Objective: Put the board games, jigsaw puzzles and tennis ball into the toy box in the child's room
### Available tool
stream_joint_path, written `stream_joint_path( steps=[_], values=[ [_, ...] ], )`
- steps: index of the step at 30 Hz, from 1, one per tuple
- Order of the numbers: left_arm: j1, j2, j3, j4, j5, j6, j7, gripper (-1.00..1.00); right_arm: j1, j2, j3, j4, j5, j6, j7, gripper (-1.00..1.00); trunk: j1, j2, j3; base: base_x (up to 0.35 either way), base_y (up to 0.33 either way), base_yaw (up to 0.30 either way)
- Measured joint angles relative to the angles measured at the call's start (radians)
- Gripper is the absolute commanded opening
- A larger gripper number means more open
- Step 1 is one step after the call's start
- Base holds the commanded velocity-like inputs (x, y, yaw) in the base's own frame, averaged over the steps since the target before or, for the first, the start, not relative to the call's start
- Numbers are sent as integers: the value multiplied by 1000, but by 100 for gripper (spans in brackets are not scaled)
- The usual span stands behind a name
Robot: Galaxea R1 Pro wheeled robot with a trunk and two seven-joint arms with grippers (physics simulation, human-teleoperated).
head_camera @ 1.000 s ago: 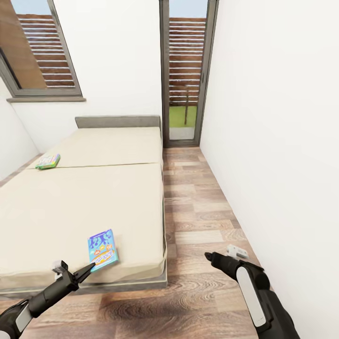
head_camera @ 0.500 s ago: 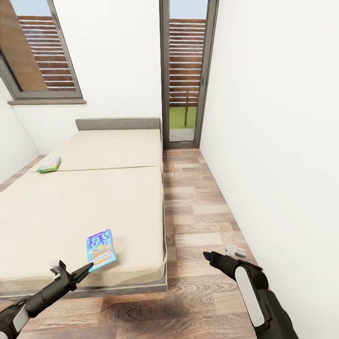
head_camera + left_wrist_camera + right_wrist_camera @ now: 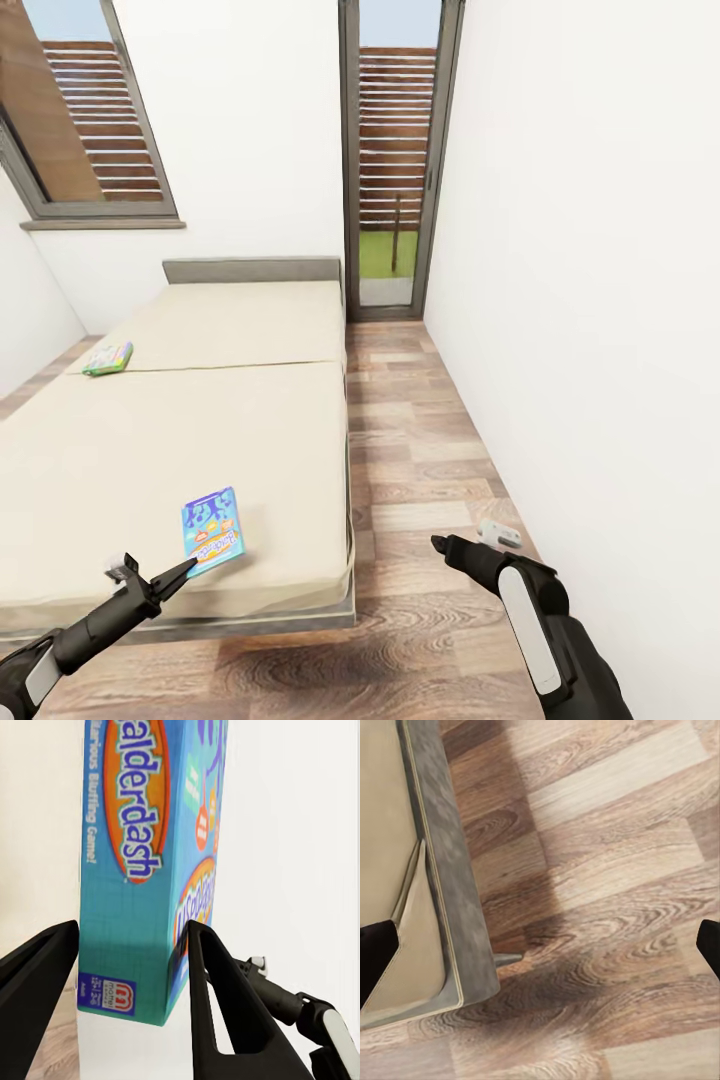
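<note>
Two board games are in view, one of them on the beige bed [image 3: 150, 440]. The blue one [image 3: 212, 530] is held above the bed, near the bed's front right corner. The white-green one [image 3: 108, 357] lies far back at the left edge. My left gripper [image 3: 186, 570] is closed on the blue game's near end. In the left wrist view the blue box [image 3: 142, 870] stands between the two dark fingers [image 3: 37, 975], just at their tips [image 3: 133, 926]. My right gripper [image 3: 440, 545] hangs open over the wooden floor beside the bed [image 3: 544, 937]. The table, toy box, jigsaw puzzles and tennis ball are out of view.
A white wall [image 3: 600, 300] runs close along my right. A strip of wooden floor [image 3: 420, 430] leads between it and the bed to a glass door [image 3: 392, 170]. The grey headboard [image 3: 250, 270] sits under a window [image 3: 90, 120]. The bed frame's corner [image 3: 442, 907] is near my right gripper.
The whole picture has shifted a little, the bed sliding lower in view, so the camera moved. Both grippers keep their places relative to the blue game but not to the floor.
</note>
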Motion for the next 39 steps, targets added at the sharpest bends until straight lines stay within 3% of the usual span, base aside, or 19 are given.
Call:
stream_joint_path(
  steps=[39],
  values=[
    [0, 3, -2, -22, -3, 3, 1, -100, 0, -4, -1, 3, 2, -43, -3, 100, -150, 273, 186, 0, 0, 0]
  ],
)
